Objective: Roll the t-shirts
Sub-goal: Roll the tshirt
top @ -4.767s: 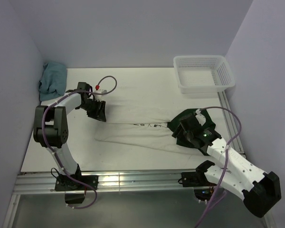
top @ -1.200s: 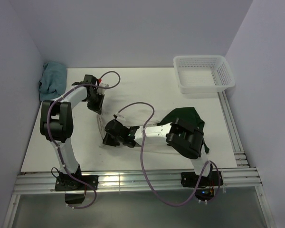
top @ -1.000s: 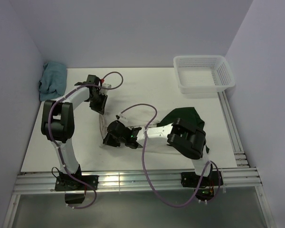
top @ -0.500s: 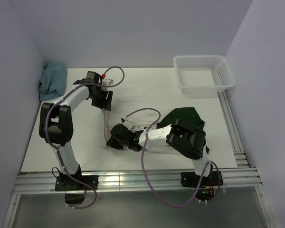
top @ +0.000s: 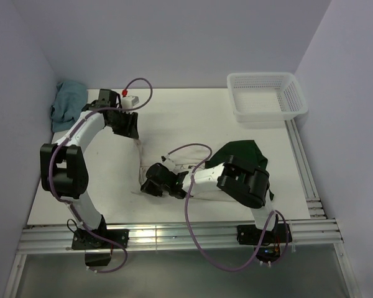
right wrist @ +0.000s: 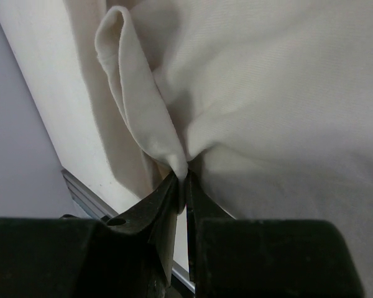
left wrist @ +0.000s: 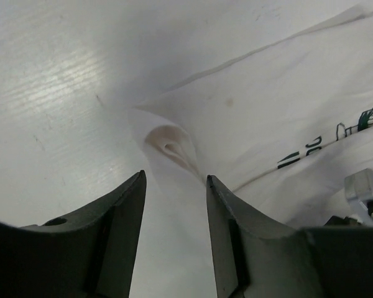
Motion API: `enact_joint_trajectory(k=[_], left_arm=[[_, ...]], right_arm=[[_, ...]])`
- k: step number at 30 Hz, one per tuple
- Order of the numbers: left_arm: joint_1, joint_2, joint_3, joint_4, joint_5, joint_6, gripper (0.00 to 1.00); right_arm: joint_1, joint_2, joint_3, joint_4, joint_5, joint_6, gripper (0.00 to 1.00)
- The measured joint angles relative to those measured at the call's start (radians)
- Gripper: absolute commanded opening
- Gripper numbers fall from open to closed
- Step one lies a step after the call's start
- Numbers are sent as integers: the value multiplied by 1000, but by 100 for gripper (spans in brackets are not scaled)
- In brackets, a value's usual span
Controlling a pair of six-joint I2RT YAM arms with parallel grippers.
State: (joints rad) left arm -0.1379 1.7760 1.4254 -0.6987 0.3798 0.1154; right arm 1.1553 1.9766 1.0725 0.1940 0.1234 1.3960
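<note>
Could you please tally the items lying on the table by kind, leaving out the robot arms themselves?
t-shirt: 2
teal cloth: 1
white mesh basket: 1
Total: 4

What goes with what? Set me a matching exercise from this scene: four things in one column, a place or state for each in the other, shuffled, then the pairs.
Things
1. left gripper
2. right gripper
3. white mesh basket
4. teal cloth

Places or states
A. far left corner of the table
B. shut on a fold of the white t-shirt
C. open, nothing between its fingers
D. far right corner of the table

Pairs: 1-C, 2-B, 3-D, 4-A
</note>
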Motion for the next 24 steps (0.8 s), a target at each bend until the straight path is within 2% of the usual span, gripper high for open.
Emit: enact_joint_trajectory(k=[6, 12, 18, 20, 23, 24], left_arm=[[22, -21, -83, -2, 12, 34, 29], [17, -13, -130, 0, 32, 48, 22], [-7, 38, -135, 33, 47, 47, 21], [-17, 57, -142, 44, 47, 44, 20], [-30, 89, -145, 53, 46, 42, 20], [-33, 99, -145, 55, 46, 40, 20]], right_arm=[[0, -1, -13, 13, 4, 23, 15], [0, -5, -33, 29, 10, 45, 15], [0, -6, -38, 32, 11, 55, 16], [0, -6, -39, 33, 11, 55, 18], [0, -10, -40, 32, 11, 57, 29], [0, -12, -40, 31, 12, 57, 35]])
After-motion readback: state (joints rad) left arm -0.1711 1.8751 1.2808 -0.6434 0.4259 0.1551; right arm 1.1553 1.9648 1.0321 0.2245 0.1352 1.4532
